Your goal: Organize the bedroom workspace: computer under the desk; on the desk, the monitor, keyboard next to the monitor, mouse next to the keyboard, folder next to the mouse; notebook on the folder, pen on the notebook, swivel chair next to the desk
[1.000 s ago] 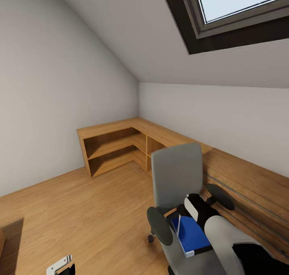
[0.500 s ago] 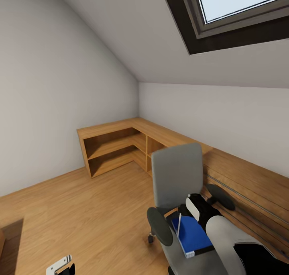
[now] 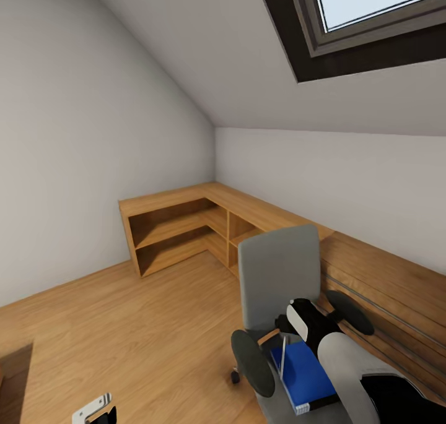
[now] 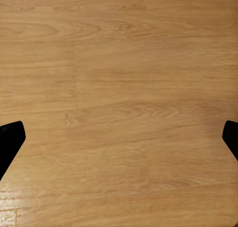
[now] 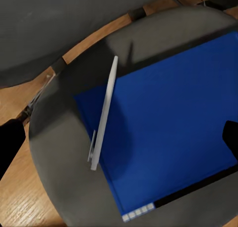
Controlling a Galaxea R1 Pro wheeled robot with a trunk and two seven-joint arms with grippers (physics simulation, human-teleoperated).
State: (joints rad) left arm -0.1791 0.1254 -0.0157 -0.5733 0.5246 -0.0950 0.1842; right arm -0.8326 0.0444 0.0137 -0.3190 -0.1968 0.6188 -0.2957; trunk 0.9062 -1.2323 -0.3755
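Blue folder [image 3: 302,377] lies flat on the seat of the grey swivel chair [image 3: 279,275], a smooth rectangle with a dark strip along one edge and white page edges [image 5: 136,214] showing at its corner; no writing or label can be read on it or on anything else in the room. A thin pale grey pen [image 5: 104,115] with a small clip rests tilted across the folder's edge and onto the seat cloth. The chair has a tall upholstered back, rounded black armrests [image 3: 252,362] and dull matte fabric, and it stands on a wood-grain plank floor [image 3: 124,325] beside a long low wooden cabinet [image 3: 179,223] with open shelves that turns the corner under a sloped white ceiling with a dark-framed skylight [image 3: 371,21]. The right gripper [image 5: 119,137] hangs above the folder and seat with its two black fingertips [image 5: 10,142] spread wide at either side of the right wrist view, pinching nothing; in the head view the right arm [image 3: 347,362] reaches over the chair in white and black shells. The left gripper [image 4: 119,137] is likewise spread wide over bare floor planks, its dark tips at the edges of the left wrist view, holding nothing.
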